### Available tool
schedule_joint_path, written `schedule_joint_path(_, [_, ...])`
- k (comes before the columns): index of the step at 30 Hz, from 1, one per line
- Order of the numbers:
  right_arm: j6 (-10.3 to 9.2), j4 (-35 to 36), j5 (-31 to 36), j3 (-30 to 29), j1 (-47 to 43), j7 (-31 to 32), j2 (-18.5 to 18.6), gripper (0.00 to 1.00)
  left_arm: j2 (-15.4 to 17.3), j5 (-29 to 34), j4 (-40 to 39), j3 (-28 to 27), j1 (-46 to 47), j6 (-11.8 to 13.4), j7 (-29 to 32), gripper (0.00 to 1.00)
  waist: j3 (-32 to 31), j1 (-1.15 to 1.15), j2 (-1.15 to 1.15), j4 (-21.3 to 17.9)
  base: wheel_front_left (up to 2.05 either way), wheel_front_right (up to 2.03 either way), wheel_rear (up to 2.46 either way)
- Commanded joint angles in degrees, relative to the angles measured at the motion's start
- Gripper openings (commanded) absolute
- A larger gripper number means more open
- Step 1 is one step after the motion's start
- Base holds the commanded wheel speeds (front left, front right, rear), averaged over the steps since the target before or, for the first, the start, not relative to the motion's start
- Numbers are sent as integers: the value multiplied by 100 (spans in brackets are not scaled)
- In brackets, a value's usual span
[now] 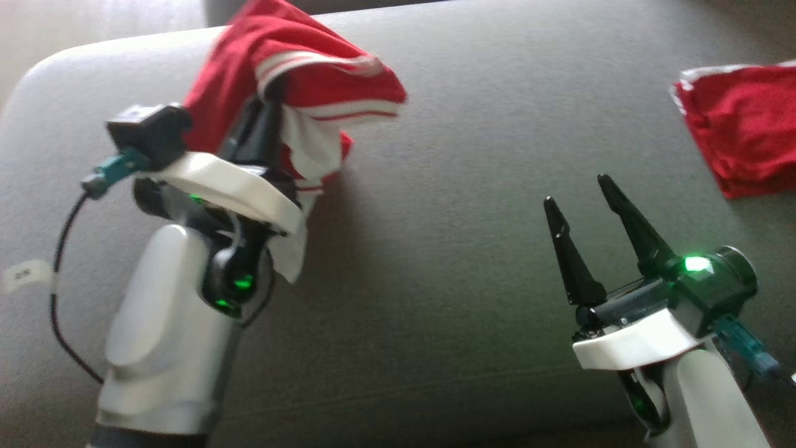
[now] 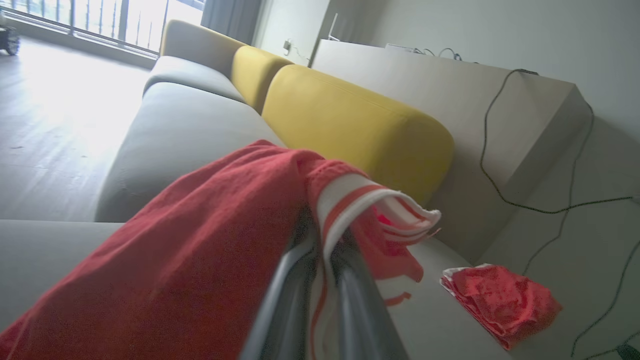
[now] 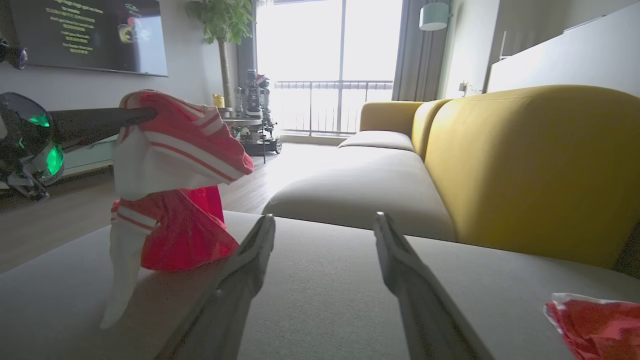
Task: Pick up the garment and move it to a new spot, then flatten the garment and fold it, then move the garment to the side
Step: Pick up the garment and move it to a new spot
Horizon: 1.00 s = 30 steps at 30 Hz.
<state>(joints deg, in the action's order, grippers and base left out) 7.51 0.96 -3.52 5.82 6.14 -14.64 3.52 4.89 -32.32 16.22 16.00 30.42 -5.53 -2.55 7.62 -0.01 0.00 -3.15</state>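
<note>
Tips buried in cloth, left tool (image 1: 273, 93) grips the red garment (image 1: 323, 81); right tool (image 1: 577, 191) gapes wide.

Free cushion (image 1: 472, 205) between garment (image 1: 298, 81) and red pile (image 1: 743, 127)

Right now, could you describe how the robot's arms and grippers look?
Both arms have smooth white shells and white wrist collars. The left gripper and right gripper each have two long black fingers and green lights. Each wrist carries a teal plug; the left's black cable bears a white tag.
</note>
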Motion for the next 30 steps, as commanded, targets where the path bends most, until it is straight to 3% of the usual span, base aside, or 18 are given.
schedule_joint_path(1, [-2, 280, -48, 99, 19, -36, -62, 100, 53, -12, -359, -51, 148, 58, 110, 0, 65, 1, 0, -278, 0, 0, 0])
schedule_joint_path(8, [-2, 405, -122, -10, 115, -36, -63, 100, -129, 83, -291, 435, 171, 350, 178, 0, 378, 1, 0, -721, 0, 0, 0])
schedule_joint_path(14, [-2, 462, -247, -32, 215, -36, -64, 100, -192, 59, 630, 807, 466, 646, -146, 0, 706, 1, 0, -1075, 0, 0, 0])
schedule_joint_path(18, [-2, 507, -336, 26, 295, -36, -64, 100, -199, -112, 1359, 1214, 804, 665, -556, 0, 929, 1, 0, -1218, 0, 0, 0])
schedule_joint_path(19, [-2, 513, -341, 24, 302, -36, -64, 100, -199, -156, 1465, 1317, 862, 664, -626, 4, 948, 1, 0, -1219, 0, 0, 0])
schedule_joint_path(20, [-2, 517, -343, 21, 303, -36, -64, 100, -200, -209, 1555, 1409, 914, 670, -697, 24, 961, 1, 0, -1215, 0, 0, 0])
schedule_joint_path(21, [-2, 517, -341, 18, 302, -36, -64, 100, -200, -266, 1632, 1495, 961, 680, -760, 57, 967, 1, 0, -1206, 0, 0, 0])
schedule_joint_path(22, [-2, 512, -336, 16, 300, -36, -64, 100, -200, -304, 1696, 1585, 1005, 690, -822, 100, 961, 1, 0, -1187, 0, 0, 0])
schedule_joint_path(30, [-2, 437, -335, 138, 227, -36, -64, 100, -201, -534, 1528, 1973, 890, 789, -1206, 100, 568, 1, 0, -828, 0, 0, 0])
